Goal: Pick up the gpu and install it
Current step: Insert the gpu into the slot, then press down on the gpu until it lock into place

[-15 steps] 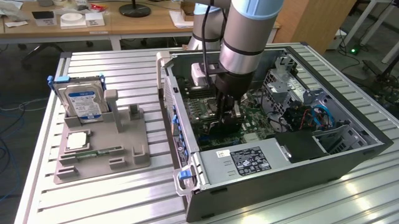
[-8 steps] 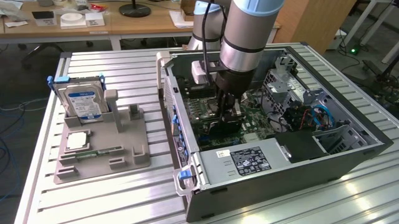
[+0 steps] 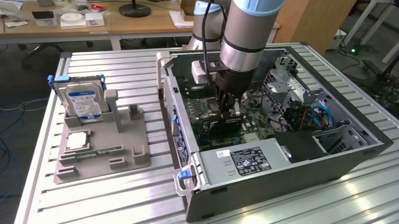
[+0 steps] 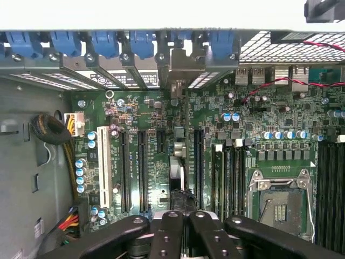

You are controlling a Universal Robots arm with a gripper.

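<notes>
Reaching down into the open computer case (image 3: 349, 149), the tool (image 3: 228, 111) is clamped on the gpu (image 3: 223, 125), a dark card held edge-on just above the green motherboard (image 4: 161, 108). Well off to the side of the tool, the hard drive (image 3: 84, 103) sits in a grey holder (image 3: 124, 140) on the surface (image 3: 112, 200).

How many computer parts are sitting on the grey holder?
3: the hard drive stands at the back, the square silver chip lies in front, the green memory stick nearest the camera. None seems hidden.
</notes>
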